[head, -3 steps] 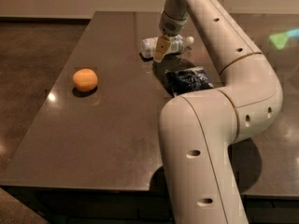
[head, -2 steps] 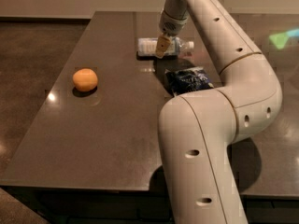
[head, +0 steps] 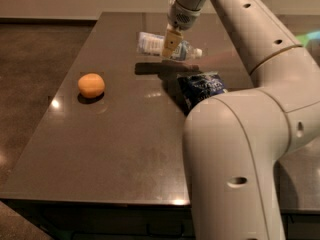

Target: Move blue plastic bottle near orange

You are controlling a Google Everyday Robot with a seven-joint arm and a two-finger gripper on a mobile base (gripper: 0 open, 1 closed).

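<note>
The blue plastic bottle (head: pixel 151 43), clear with a pale blue-and-white label and a white cap, hangs slightly tilted above the far part of the dark table (head: pixel 125 149), cap to the right. My gripper (head: pixel 170 44) comes down from above and is shut on the bottle's middle. The bottle's shadow lies on the table just below it. The orange (head: pixel 91 85) sits on the table to the left and nearer the camera, well apart from the bottle.
A dark blue crinkled chip bag (head: pixel 202 86) lies on the table below and right of the bottle, beside my arm's large white links (head: pixel 235 149). The table's left edge runs just past the orange; dark floor lies beyond.
The gripper has lifted the bottle slightly off the table and shifted it a little to the left. The orange and chip bag have not moved.
</note>
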